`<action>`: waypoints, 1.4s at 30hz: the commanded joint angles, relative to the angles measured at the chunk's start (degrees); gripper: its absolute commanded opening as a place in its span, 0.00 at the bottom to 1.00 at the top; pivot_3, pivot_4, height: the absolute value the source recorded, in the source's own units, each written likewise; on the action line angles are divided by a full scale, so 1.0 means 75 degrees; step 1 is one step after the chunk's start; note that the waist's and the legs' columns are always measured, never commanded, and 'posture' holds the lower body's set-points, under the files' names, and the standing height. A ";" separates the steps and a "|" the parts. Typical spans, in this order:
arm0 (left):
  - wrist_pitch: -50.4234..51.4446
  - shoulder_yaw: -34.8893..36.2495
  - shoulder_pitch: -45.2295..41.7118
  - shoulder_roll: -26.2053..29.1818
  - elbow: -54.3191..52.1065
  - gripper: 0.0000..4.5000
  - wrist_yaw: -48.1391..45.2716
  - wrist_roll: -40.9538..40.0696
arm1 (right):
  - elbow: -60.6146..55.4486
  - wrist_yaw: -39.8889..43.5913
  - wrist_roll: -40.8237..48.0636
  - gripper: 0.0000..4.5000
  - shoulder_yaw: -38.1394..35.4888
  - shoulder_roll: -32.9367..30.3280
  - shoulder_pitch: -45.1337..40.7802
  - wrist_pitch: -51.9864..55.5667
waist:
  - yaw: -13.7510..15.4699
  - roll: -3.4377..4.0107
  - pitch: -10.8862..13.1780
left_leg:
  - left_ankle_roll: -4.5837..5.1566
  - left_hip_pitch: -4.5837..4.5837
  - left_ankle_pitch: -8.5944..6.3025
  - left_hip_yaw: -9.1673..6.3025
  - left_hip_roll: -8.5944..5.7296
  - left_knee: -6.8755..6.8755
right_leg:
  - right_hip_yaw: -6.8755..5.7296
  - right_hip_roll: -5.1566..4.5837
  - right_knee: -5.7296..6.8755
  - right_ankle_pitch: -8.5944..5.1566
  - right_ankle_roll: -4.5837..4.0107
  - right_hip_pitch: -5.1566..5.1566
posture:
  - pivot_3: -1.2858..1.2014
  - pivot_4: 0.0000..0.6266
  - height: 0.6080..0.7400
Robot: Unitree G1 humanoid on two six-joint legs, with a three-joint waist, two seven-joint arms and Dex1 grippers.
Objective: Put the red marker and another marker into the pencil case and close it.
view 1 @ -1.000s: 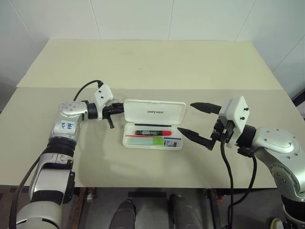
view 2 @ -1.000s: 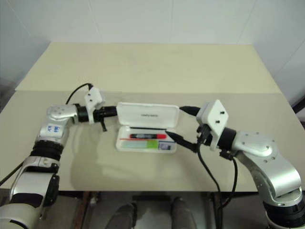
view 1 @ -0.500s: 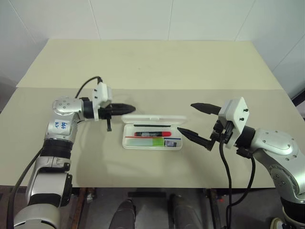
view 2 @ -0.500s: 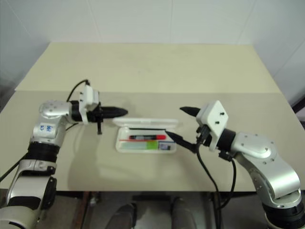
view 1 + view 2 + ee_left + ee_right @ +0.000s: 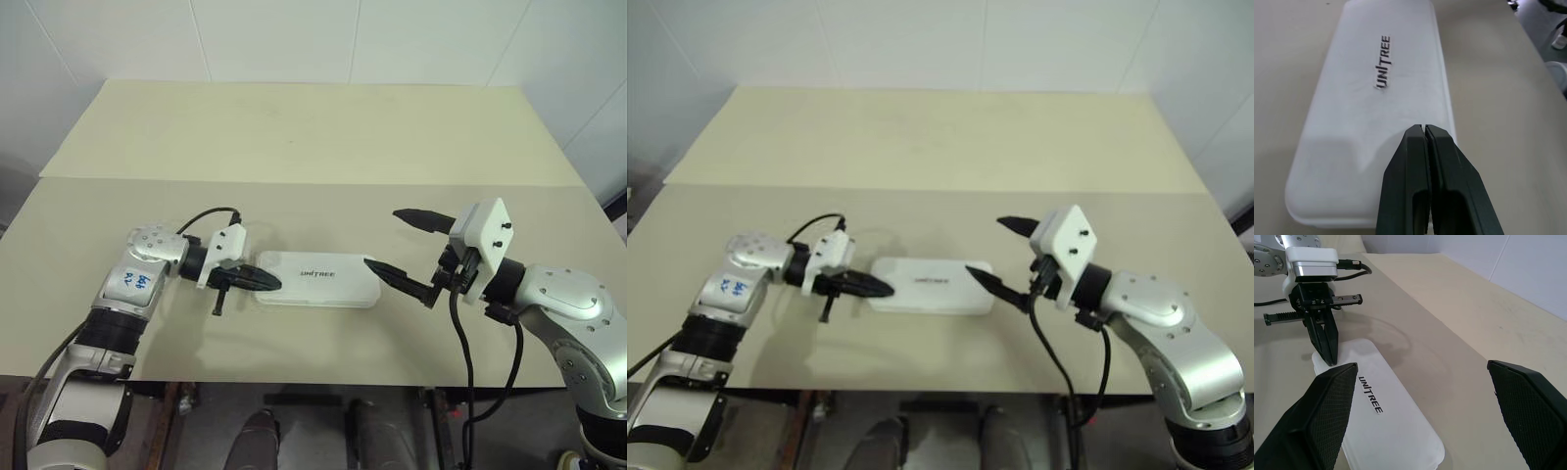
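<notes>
Lid of the pencil case [image 5: 315, 282] is down, lettering up, case lying flat on the table [image 5: 294, 137] between the two arms. Neither the red marker nor the green one can be seen with the lid down; I'd judge they're inside, but can't confirm from here.

Left gripper [image 5: 265, 282]: fingers pressed together, nothing between them, tips over the case's left end. Wrist view shows the closed tip above the lid corner; touching or just clear, can't tell. Right gripper [image 5: 406, 246]: jaws spread wide, empty, lower finger [image 5: 982, 279] at the case's right end, upper finger up in the air.

Step in hand looks like seating the lid. To do it well:
- push straight down with the closed tip, not sideways; the case will likely slide on the smooth top
- use the right lower finger as a stop at the far end if it skates
- press near the front edge opposite the hinge, where a catch would be; a corner push alone may leave the other end sprung
- check the seam sits even along its length before backing off

Materials: case is white hard plastic, matte-satin, long rectangle with rounded corners and a slightly domed lid, small dark "UNITREE" print. Table is beige, matte, flat, with a seam line across it behind the case. Fingers are black, tapered, hard-looking wedges.
</notes>
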 commanded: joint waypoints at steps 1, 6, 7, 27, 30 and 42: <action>0.0043 -0.0169 0.0115 -0.0178 -0.0151 0.01 0.0447 0.0295 | -0.0331 -0.0127 0.0107 1.00 -0.0188 0.0034 0.0037 -0.0029 | 0.0000 0.0001 0.0000 | 0.0000 0.0001 0.0000 0.0000 0.0000 0.0001 | 0.0000 0.0000 0.0003 0.0000 0.0000 0.0000 | 0.52 0.24 1.00; 0.0089 -0.0268 0.0068 -0.0385 -0.0147 0.01 0.0863 0.0439 | -0.0362 -0.0193 0.0116 1.00 -0.0174 0.0071 0.0048 -0.0013 | 0.0000 0.0003 -0.0002 | 0.0000 0.0003 0.0000 0.0001 0.0000 0.0016 | 0.0000 0.0000 0.0006 0.0003 -0.0001 0.0006 | 0.52 0.24 1.00; 0.0131 -0.0268 0.0066 -0.0403 -0.0154 0.01 0.0886 0.0431 | -0.0367 -0.0204 0.0119 1.00 -0.0168 0.0078 0.0045 -0.0008 | -0.0001 0.0003 -0.0002 | 0.0000 0.0004 0.0000 0.0001 0.0000 0.0019 | 0.0000 0.0000 0.0006 0.0004 -0.0001 0.0009 | 0.52 0.24 1.00; 0.1025 0.1347 -0.0230 0.0205 -0.1187 0.19 0.0554 -0.1322 | -0.0083 0.0080 0.0114 1.00 -0.0185 0.0035 0.0118 -0.0115 | -0.0015 0.0003 -0.0002 | 0.0000 -0.0001 0.0000 0.0001 0.0000 0.0028 | 0.0000 0.0000 0.0001 0.0006 0.0000 0.0009 | 0.52 0.24 1.00; 0.1118 0.1497 -0.0013 0.0356 -0.1484 0.42 0.0562 -0.1471 | 0.0056 0.0232 0.0101 1.00 -0.0273 -0.0071 0.0142 -0.0165 | -0.0011 0.0003 -0.0002 | 0.0000 -0.0001 0.0000 0.0002 0.0000 0.0025 | 0.0000 -0.0001 -0.0001 0.0006 0.0000 0.0009 | 0.52 0.24 1.00; 0.1482 0.1719 0.0397 0.0285 -0.2247 1.00 0.0966 -0.1884 | 0.0423 0.0821 0.0169 1.00 -0.0708 -0.0638 -0.0050 -0.0251 | -0.0019 0.0003 -0.0002 | 0.0000 -0.0001 -0.0001 0.0004 0.0000 0.0023 | 0.0000 0.0000 -0.0004 0.0006 0.0000 0.0009 | 0.52 0.24 1.00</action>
